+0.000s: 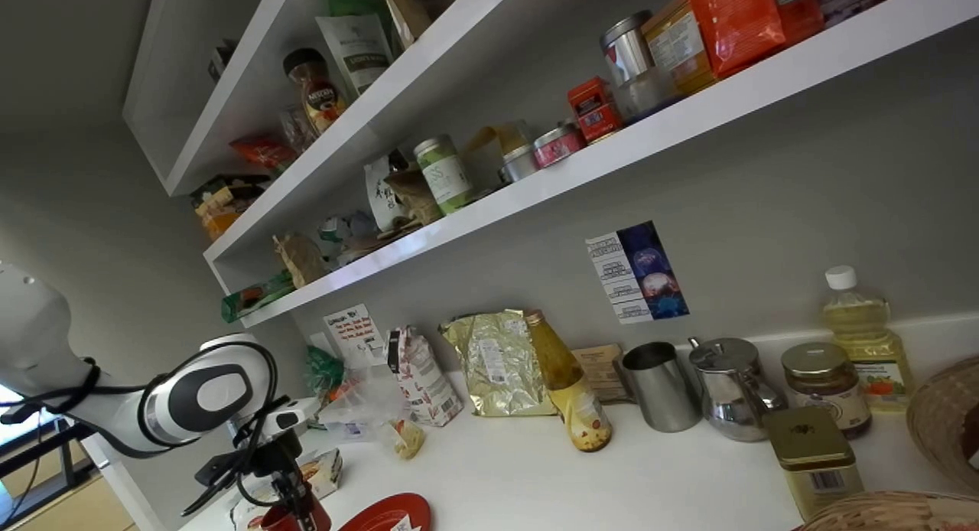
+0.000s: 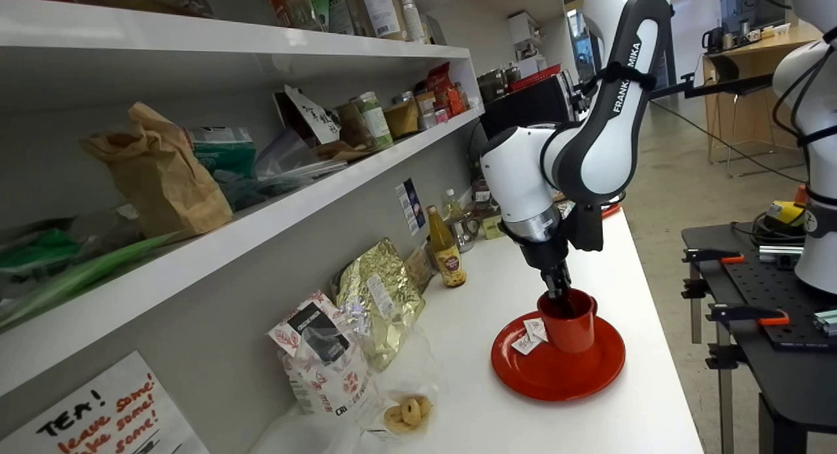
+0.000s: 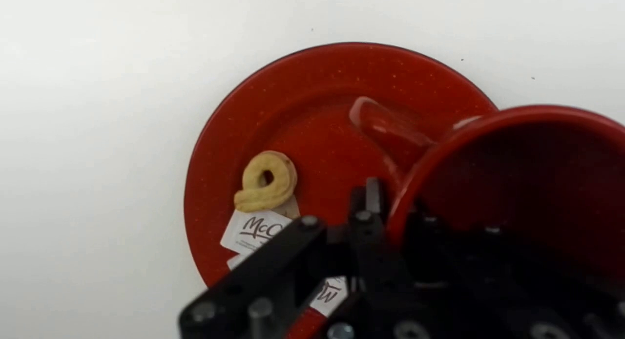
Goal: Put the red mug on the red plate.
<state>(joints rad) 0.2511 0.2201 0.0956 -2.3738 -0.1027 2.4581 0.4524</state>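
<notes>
The red mug (image 2: 570, 334) is upright in an exterior view, overlapping the red plate (image 2: 556, 383). In an exterior view, the mug (image 1: 320, 516) shows to the side of the plate (image 1: 376, 514), so it appears raised; its exact height cannot be told. My gripper (image 2: 558, 292) is shut on the mug's wall, one finger inside and one outside. In the wrist view, the gripper (image 3: 393, 208) pinches the rim of the mug (image 3: 561, 113), whose handle points over the plate (image 3: 273, 80). The gripper (image 1: 294, 506) hides part of the mug.
White paper packets (image 3: 256, 230) and a ring-shaped biscuit (image 3: 270, 179) lie on the plate. Bags, a yellow bottle (image 2: 446, 248) and metal jugs (image 1: 662, 386) stand along the wall. A shelf (image 1: 428, 248) overhangs the counter. A bag of rings (image 2: 409, 413) lies near the plate.
</notes>
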